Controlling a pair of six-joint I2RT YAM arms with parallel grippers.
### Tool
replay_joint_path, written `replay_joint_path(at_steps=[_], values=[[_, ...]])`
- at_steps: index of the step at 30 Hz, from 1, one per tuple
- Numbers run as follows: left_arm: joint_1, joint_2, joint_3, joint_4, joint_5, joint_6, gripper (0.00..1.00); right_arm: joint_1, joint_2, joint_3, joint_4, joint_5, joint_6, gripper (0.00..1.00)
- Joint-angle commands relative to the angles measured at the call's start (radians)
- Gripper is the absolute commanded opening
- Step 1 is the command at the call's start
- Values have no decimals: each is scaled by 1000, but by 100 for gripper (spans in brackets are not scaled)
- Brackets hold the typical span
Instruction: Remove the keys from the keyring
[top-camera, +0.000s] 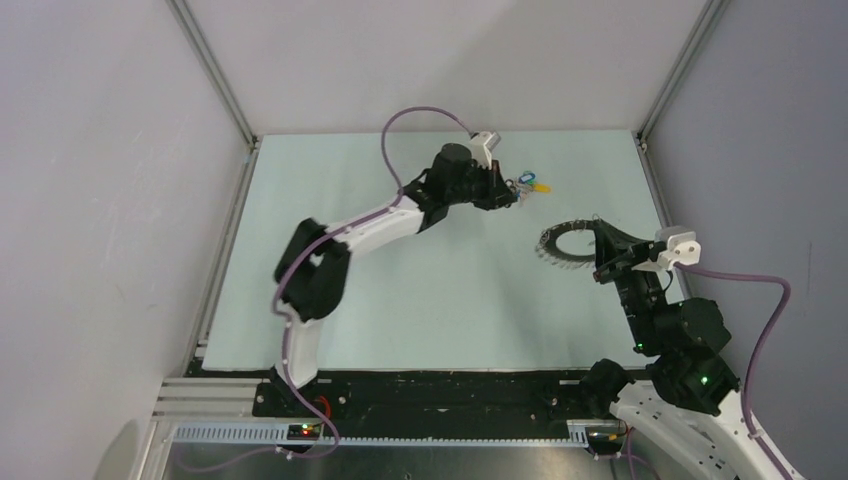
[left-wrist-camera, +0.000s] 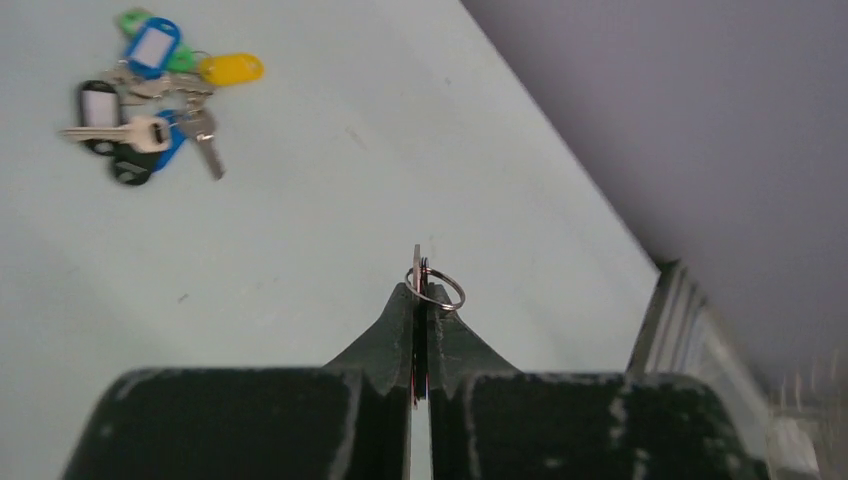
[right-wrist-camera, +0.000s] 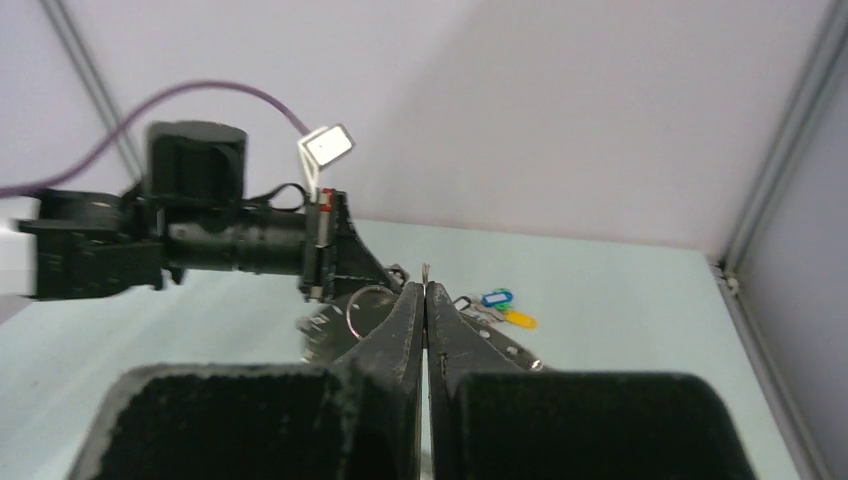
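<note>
Split ring (left-wrist-camera: 445, 285): clamped in jaws of left gripper (left-wrist-camera: 420, 290), near key bunch (left-wrist-camera: 150, 100). Keyring (top-camera: 547, 244): pinched by jaws of right gripper (right-wrist-camera: 426, 290), likely for steadying.

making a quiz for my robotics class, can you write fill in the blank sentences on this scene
1. The small wire ring is pinched by the ____ tool.
2. The right tool is ____ on the rim of the keyring.
3. Beyond the left tool, the bunch of tagged keys lies on the table; its rightmost tag in the left wrist view is ____.
Missing words: left; shut; yellow
</note>
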Motion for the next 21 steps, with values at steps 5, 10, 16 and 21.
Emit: replay_joint_path(at_steps=[5, 10, 16, 21], values=[[53, 476, 433, 292, 67, -560, 2, -2, -59, 43, 8, 101, -42, 0], [68, 683, 658, 303, -54, -673, 5, -2, -71, 43, 12, 105, -48, 0], [69, 739, 736, 289, -203, -632, 62, -5, -46, 41, 3, 180, -65, 0], [69, 674, 742, 222, -178, -540, 100, -33, 122, 35, 95, 577, -57, 0]])
